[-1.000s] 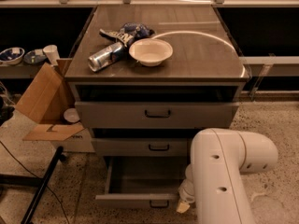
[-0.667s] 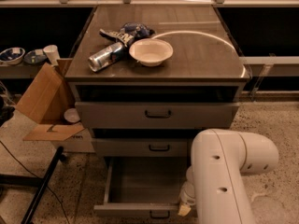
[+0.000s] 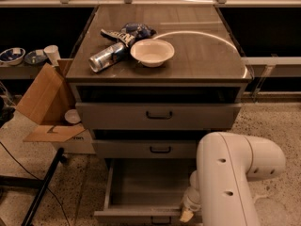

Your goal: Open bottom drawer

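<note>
1. One hand (image 3: 186, 214) only, low at the near edge, against the front panel of the bottom drawer (image 3: 146, 188). I cannot tell whether it is open or closed.
2. That drawer stands pulled well out, long axis left-right, its handle (image 3: 161, 219) just left of the hand. Any further pull runs toward me.
3. Beyond, on the table (image 3: 207, 55), the can (image 3: 107, 57) and packet (image 3: 128, 32) carry lettering I cannot read.

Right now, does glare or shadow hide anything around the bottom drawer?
Camera view: dim, warm light; a glare arc crosses the cabinet top; the bottom drawer is shaded inside but readable; the white arm covers its right end, the hand low at its front.
</note>
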Controlling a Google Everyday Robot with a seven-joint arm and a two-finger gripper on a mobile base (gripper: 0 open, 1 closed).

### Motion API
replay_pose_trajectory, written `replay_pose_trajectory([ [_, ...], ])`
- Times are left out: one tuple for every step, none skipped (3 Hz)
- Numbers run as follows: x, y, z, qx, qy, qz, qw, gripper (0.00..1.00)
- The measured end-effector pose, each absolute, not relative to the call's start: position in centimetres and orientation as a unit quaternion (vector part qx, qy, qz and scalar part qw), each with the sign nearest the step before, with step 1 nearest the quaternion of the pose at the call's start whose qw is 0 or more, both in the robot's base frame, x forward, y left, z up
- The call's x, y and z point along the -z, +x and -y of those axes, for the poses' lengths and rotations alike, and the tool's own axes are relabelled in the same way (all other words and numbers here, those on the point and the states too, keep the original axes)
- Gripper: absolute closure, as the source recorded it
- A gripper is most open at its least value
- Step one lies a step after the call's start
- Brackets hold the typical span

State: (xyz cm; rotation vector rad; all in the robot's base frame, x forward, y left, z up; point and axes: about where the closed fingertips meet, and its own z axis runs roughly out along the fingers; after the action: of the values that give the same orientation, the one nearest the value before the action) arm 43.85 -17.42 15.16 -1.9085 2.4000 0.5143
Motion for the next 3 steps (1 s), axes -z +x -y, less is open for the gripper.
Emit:
replay_pose_trajectory([
  [-15.13,42.98,17.59,-0.168,-0.611,-0.774,0.015,1.0],
  [-15.07,42.23,17.67,-0.169,-0.609,-0.774,0.013,0.82],
  [-15.17,42.19,17.48,-0.169,-0.609,-0.774,0.013,0.59],
])
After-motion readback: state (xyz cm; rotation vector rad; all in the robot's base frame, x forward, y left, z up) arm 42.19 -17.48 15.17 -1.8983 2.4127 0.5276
